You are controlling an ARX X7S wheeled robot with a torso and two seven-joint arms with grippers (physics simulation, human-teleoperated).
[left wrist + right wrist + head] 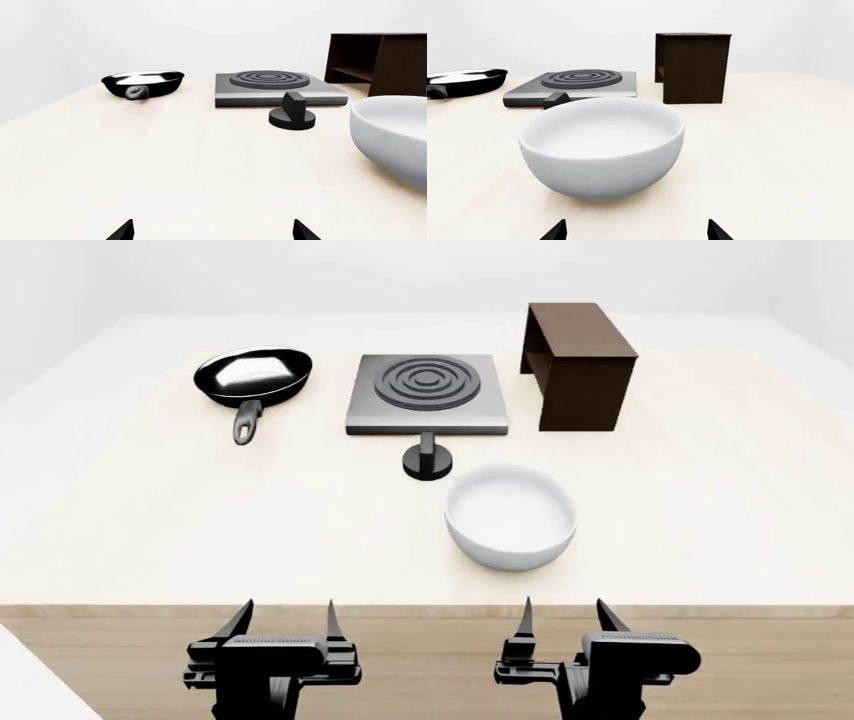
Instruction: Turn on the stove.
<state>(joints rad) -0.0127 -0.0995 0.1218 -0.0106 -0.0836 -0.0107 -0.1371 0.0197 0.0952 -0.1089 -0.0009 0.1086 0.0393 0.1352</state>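
Observation:
The stove (427, 395) is a flat grey square plate with dark concentric rings, at the far middle of the light wooden table. It also shows in the left wrist view as the stove (277, 87) and in the right wrist view as the stove (577, 86). Its small black round knob (427, 460) stands on the table just in front of the plate; the knob (292, 114) shows whole in the left wrist view, while the bowl half hides the knob (556, 100) in the right wrist view. My left gripper (283, 620) and right gripper (562, 618) are both open and empty, near the table's front edge.
A white bowl (511, 517) sits in front of the knob, directly ahead of my right gripper. A black frying pan (254, 377) lies far left, handle toward me. A dark brown wooden shelf box (577, 365) stands right of the stove.

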